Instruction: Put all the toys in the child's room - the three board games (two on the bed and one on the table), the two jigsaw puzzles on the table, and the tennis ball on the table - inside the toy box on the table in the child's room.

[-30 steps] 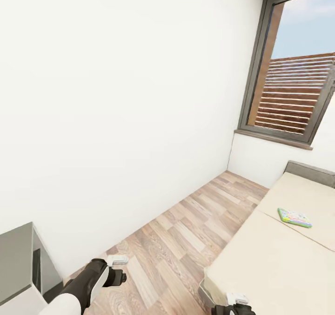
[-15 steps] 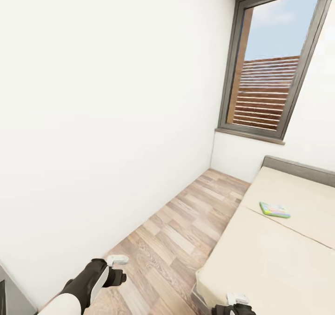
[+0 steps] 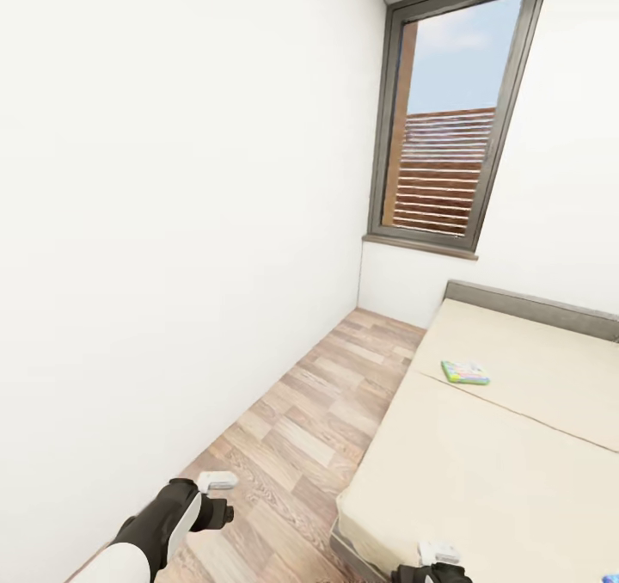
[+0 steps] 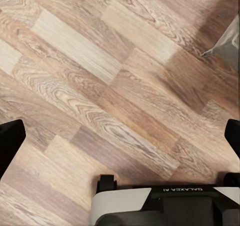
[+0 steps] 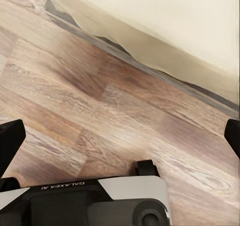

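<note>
The bed (image 3: 481,471) fills the lower right of the head view, its bare beige mattress running up to a low grey headboard (image 3: 533,305). One board game (image 3: 464,371), a flat box with green edging, lies on the mattress right of centre, near the seam, nothing around it. A blue scrap at the lower right corner is too cut off to name. Wood-plank floor (image 3: 318,428) runs between the bed and the white wall (image 3: 172,222) at left, up to a dark-framed window (image 3: 447,127) at upper centre. The left gripper (image 4: 120,136) hangs over bare planks with fingers spread wide; the right gripper (image 5: 120,131), also wide, hangs over floor beside the bed's edge.
</note>
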Tool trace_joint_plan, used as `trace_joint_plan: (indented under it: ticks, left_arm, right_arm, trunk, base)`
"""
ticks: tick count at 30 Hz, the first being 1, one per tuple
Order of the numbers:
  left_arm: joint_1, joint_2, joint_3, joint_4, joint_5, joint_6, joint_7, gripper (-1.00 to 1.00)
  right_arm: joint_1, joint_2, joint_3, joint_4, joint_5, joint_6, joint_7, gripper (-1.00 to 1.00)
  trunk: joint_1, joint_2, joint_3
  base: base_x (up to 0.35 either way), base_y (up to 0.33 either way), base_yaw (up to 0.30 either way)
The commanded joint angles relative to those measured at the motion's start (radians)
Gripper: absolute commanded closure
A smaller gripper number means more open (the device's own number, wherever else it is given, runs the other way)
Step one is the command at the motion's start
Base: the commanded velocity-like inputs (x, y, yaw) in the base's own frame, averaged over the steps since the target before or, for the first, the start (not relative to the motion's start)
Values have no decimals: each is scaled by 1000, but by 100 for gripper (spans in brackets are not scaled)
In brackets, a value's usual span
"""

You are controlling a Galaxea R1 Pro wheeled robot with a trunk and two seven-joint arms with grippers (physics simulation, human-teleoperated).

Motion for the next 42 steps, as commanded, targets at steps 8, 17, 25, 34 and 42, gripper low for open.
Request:
trace_joint_plan:
  ticks: [8,17,25,34,42]
  left_arm:
    - [0,1,1,-2,1,7,-2,-100]
    - [46,-21,2,43,3,-38,-3,-100]
    - [0,-38,2,4,3,-4,-9,-100]
    - [-51,-41,2,-2,3,46,-9,-100]
    - [-57,-42,2,-2,3,70,-9,-100]
  right_arm:
    - [-2,0,-4,-1,-7,-48,-3,-100]
    - [41,16,-7,36,-15,-96,-2,-100]
    - [-5,48,-6,-10,-14,-59,-1,-100]
    - [-47,58,-7,-41,-15,-14,0,-100]
    - [-48,58,-7,-41,-16,-10,0,-100]
  trunk:
    - [-7,12,1]
    - [-7,12,1]
    - [-7,12,1]
    - [-7,12,1]
    - [-7,12,1]
  base:
    - [0,0,-125]
    - [0,0,-3]
    - [0,0,0]
    - [0,0,-65]
    - [0,0,-251]
